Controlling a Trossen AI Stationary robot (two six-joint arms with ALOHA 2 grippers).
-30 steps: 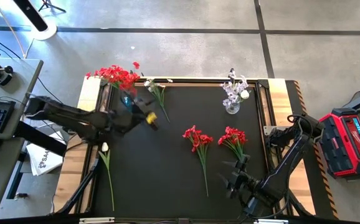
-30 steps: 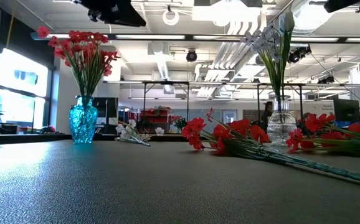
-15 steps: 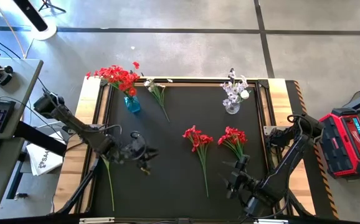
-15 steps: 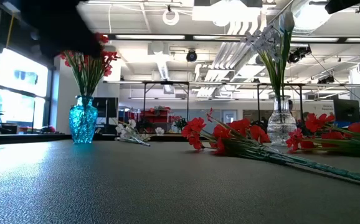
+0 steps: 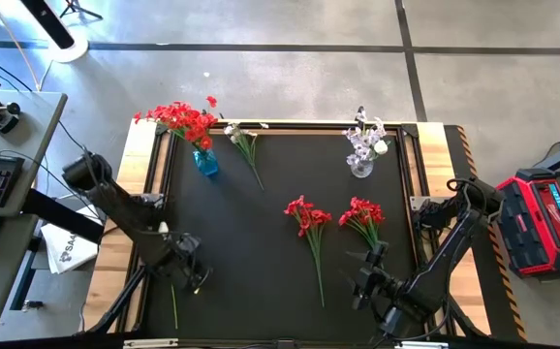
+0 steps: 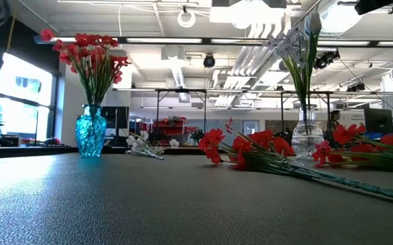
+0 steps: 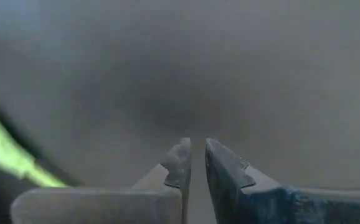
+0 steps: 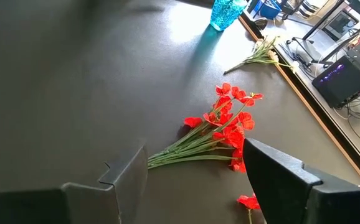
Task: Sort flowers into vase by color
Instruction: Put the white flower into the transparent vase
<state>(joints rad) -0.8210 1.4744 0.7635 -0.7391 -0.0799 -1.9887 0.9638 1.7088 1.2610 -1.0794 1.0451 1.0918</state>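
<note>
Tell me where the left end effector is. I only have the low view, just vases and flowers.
Observer: The left end effector is down at the table's left edge, on the arms' side, next to a lone green stem.
Operator: Has it got the stem?
Observer: No. In its wrist view the fingers are nearly together with nothing between them, and the stem lies off to one side.
Operator: And the right one?
Observer: The right end effector waits open near the red sprigs lying on the mat.
</note>
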